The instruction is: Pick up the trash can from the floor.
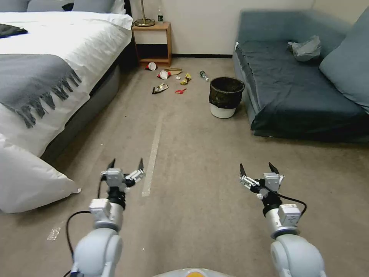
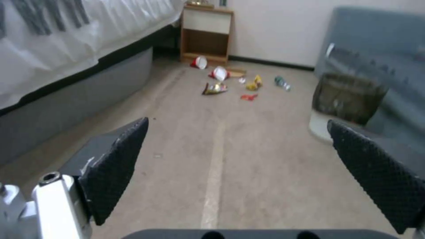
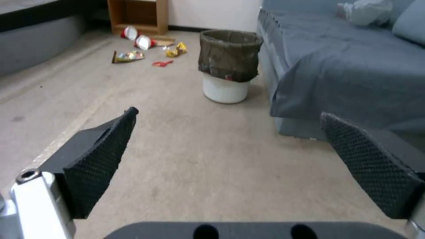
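Both arms reach forward and low from the shoulders, roughly parallel and well apart, wrists straight. The left gripper (image 1: 125, 164) points ahead with its two dark fingers (image 2: 116, 166) spread wide, nothing between them. The right gripper (image 1: 259, 170) mirrors it on the other side, its textured fingers (image 3: 97, 167) likewise splayed and holding nothing. A black cable loops beside each forearm near the wrist.
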Controlling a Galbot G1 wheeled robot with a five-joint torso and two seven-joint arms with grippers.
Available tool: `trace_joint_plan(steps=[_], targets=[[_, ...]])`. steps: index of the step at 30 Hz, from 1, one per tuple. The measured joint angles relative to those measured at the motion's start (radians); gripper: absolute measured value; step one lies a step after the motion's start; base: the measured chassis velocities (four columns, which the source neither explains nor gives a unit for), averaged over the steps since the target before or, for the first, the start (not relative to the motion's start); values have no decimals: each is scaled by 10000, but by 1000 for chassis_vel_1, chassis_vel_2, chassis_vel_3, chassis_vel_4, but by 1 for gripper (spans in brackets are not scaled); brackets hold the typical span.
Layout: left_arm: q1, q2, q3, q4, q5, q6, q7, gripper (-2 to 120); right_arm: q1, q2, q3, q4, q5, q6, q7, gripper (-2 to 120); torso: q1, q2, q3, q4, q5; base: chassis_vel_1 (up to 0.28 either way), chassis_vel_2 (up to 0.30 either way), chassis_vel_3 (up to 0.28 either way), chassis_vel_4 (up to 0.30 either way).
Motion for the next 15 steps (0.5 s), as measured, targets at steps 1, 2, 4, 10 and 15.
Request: trace_joint_plan(steps=[1, 2, 4, 10, 15], targets=[[21, 38, -76, -155, -226, 49, 22, 100, -159, 107, 137, 430, -55, -403, -193, 100, 0, 0, 0, 1, -6, 0, 0, 0, 0], [37, 61, -125, -238, -311, 50, 73, 100, -331, 238, 285, 918, -118, -873, -419, 100, 0, 0, 0, -1, -3, 0, 0, 0, 0], [71, 64, -145, -251, -325, 46, 103, 100, -496, 356, 429, 1356, -160, -1258, -627, 100, 0, 0, 0, -1, -7, 0, 0, 0, 0], [165, 64, -168, -251, -311, -156, 121, 100, -716, 439, 571, 1703, 217, -1110, -959, 100, 0, 0, 0, 1, -3, 0, 0, 0, 0], [205, 63, -172, -250, -278, -225, 148, 100, -775, 441, 573, 1704, 245, -1003, -966, 100, 0, 0, 0, 1, -3, 0, 0, 0, 0]])
